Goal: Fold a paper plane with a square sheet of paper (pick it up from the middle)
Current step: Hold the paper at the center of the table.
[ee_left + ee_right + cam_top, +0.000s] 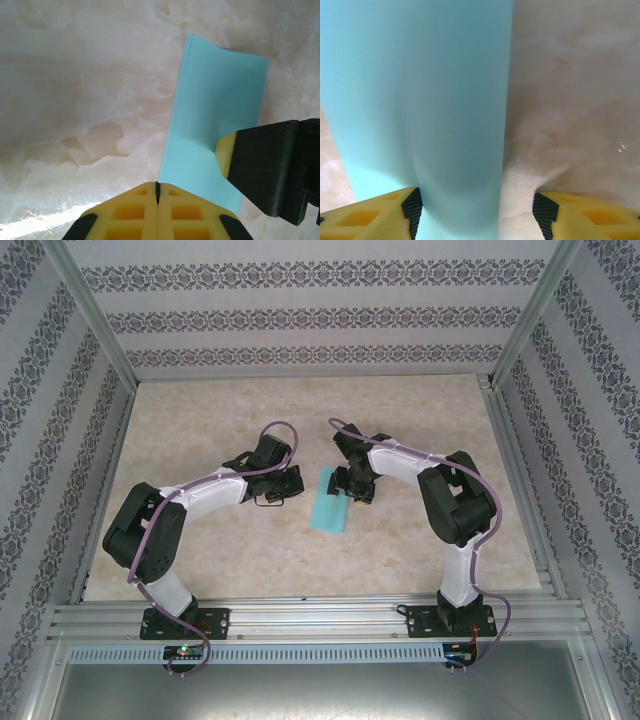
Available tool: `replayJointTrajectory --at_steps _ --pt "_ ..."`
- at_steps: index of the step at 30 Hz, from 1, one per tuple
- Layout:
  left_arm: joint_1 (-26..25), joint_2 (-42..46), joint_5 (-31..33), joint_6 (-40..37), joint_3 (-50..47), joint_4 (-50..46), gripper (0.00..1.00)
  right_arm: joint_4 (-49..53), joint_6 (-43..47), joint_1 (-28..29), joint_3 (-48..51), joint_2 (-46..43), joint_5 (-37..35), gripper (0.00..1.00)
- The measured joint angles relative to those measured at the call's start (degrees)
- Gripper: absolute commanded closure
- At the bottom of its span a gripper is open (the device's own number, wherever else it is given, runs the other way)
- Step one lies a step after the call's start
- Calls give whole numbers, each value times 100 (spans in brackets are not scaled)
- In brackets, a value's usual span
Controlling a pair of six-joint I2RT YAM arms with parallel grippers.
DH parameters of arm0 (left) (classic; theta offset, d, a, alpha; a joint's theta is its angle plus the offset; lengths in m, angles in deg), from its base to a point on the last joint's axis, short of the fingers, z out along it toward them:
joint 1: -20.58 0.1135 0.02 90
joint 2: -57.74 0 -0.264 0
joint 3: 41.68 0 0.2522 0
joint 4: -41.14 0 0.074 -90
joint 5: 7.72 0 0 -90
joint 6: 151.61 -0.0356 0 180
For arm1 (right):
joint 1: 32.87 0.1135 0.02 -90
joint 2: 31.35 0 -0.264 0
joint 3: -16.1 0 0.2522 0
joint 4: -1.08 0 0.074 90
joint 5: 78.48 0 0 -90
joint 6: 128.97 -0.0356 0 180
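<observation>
The square sheet of paper lies at the table's middle as a narrow turquoise rectangle. A doubled edge runs along its left side in the left wrist view. My left gripper is shut, its tips touching that left edge; I cannot tell whether any paper is pinched. It sits just left of the sheet. My right gripper is open over the sheet's right edge, where the paper bulges up between the fingers. One of its yellow fingertips rests on the sheet. The paper plane is out of view.
The marble-patterned tabletop has free room on all sides of the sheet. Patterned walls and metal frame posts enclose the table. The arm bases are on the aluminium rail at the near edge.
</observation>
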Motion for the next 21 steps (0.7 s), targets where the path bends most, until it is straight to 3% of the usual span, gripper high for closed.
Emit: replayJointTrajectory --at_steps 21 --pt "0 -164 -586 2 4 52 95 142 0 48 -146 105 -76 31"
